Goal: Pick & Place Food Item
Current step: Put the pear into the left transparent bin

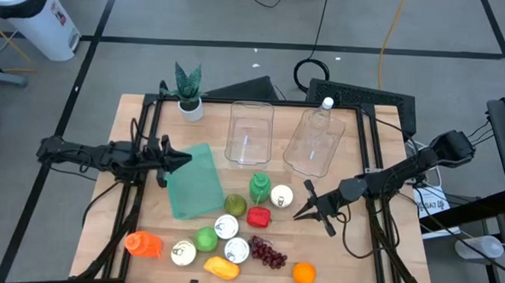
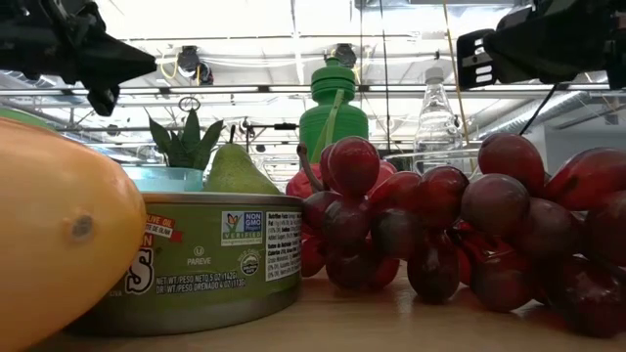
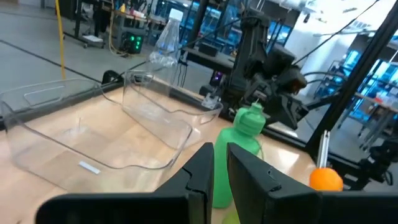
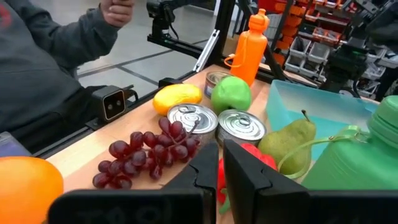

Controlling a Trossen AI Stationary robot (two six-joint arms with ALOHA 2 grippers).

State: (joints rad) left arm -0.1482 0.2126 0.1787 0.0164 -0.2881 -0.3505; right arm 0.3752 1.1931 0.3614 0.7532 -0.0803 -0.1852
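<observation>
Grapes (image 2: 460, 225) fill the front of the low view, with a yellow fruit (image 2: 59, 235) and a labelled tin (image 2: 210, 259) pressed close beside them, so the food is all lying on the bench (image 1: 359, 248) and none of it has been lifted.

From above, the items sit bunched in the near half of the bench: a pear (image 1: 235, 205), a red pepper (image 1: 259, 217), a green apple (image 1: 205, 238), several tins, an orange (image 1: 304, 273), an orange bottle (image 1: 144, 244) and a green bottle (image 1: 260, 187). Two clear plastic tubs (image 1: 250, 131) stand farther back; the left one looks empty and the right one holds a clear bottle; a teal tray (image 1: 195, 180) beside the pear also holds nothing that can be seen. Which of these is meant as the drop-off cannot be told.

The right gripper (image 1: 309, 209) hangs just beside the food cluster, near the red pepper and a tin, its fingers (image 4: 245, 168) closed together with nothing between them. The left gripper (image 1: 176, 161) sits over the far edge of the teal tray, fingers (image 3: 202, 171) slightly parted and empty.

By this evidence the task appears to be at its start: no item is chosen or gripped, and the whole of the pick, carry and placement seems to remain. The right arm looks better placed for a first reach, and it would need to part its fingers before closing on anything.
</observation>
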